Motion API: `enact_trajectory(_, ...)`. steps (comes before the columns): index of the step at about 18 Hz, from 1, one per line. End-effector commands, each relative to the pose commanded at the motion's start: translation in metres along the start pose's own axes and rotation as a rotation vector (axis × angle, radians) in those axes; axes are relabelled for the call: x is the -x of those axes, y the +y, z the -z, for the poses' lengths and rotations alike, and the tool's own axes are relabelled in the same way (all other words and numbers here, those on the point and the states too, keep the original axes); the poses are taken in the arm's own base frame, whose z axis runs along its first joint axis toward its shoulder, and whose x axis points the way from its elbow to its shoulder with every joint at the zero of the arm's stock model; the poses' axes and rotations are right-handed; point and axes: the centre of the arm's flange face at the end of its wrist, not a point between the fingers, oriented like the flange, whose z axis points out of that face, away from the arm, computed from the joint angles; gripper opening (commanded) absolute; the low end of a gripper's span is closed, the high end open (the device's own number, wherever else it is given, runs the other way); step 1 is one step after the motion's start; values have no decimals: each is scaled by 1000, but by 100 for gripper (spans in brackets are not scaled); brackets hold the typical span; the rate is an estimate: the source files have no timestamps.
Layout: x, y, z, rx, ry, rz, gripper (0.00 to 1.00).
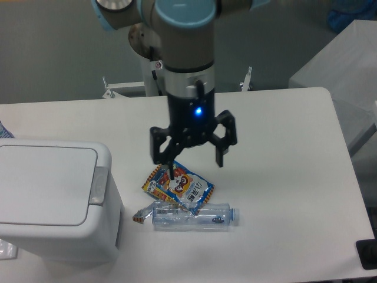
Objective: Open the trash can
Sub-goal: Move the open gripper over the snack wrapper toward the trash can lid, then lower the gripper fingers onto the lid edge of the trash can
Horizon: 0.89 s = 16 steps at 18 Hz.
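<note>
1. So far, nothing of the opening itself is done: the trash can point(56, 200) sits at the left front of the table point(283, 177) with its flat lid point(44, 184) lying shut, level with the rim.
2. The grey latch tab point(98, 185) on the lid's right edge looks untouched; nothing rests on or against it.
3. The gripper point(195, 166) hangs in the air near the middle of the table, its two fingers spread apart and holding nothing. It is above a snack packet point(178, 184), well to the right of the trash can and not touching it.
4. What is left, as I judge it: the gripper has to travel left to the latch tab, press or lift there, and raise the lid. That is the whole task.
5. Count: one trash can, one lid, one latch tab.
6. Count: one robot arm with one gripper, a blue light glowing on its wrist.
7. Count: one colourful snack packet and one clear plastic bottle point(193, 216) lying on its side just in front of the packet, the two touching or overlapping.
</note>
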Motion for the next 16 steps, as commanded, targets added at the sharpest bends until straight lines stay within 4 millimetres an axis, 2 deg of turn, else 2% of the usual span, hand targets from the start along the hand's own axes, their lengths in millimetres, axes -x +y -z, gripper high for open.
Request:
enact_trajectory(11,-48,15,-8,23,33,-41,100)
enact_trajectory(16,-57,19,-12,33,39,-48,100)
